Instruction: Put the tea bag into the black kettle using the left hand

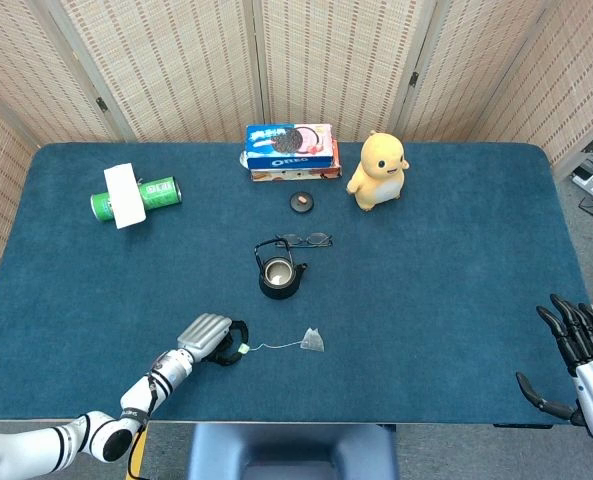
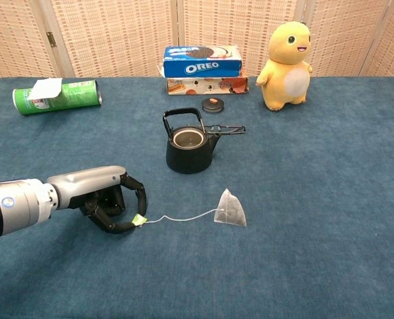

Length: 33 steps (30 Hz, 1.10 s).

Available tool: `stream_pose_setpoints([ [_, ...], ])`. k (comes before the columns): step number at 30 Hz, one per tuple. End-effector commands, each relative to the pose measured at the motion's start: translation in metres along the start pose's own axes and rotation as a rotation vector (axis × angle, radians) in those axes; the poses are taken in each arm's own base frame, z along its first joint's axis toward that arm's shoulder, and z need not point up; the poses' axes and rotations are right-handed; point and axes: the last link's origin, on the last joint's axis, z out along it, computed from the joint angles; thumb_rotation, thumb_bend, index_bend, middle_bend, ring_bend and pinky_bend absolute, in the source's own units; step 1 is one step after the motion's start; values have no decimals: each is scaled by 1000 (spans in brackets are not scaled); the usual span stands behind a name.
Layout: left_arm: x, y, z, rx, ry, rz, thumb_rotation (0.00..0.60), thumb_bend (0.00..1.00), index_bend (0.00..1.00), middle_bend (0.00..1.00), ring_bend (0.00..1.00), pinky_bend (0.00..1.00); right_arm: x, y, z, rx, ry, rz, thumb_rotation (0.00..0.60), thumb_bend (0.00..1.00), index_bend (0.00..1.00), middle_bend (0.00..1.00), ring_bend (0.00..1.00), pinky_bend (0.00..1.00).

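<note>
Chest view: left hand [image 2: 107, 203] fingers [image 2: 138, 197] pinch tea bag [image 2: 230, 209] tag.

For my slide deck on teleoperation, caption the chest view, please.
Left hand closes its fingers around the tea bag tag; black kettle stands open behind.
</note>
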Motion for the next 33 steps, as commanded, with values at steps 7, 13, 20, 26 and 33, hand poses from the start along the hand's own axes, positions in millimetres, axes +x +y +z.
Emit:
stream_pose_setpoints([
  [7,-3,3,2,-4,-13,3,508,470,521,1000,1000,1000,2,1,-1,-1,8,2,339,402,0,0,21,0],
  [13,-4,4,2,-8,-7,-3,469,508,554,1000,1000,1000,1,1,-1,-2,6,0,338,401,0,0,21,0],
  [20,-4,3,2,-12,-5,-7,462,515,566,1000,1000,1000,1,1,-1,-3,8,-2,338,401,0,0,20,0],
  [26,-7,2,2,-14,-6,-3,599,529,585,1000,1000,1000,1,1,-1,-3,7,0,340,402,0,0,20,0],
  [33,-8,1,4,-17,0,-10,600,535,600,1000,1000,1000,1,2,0,-3,4,0,339,402,0,0,20,0],
])
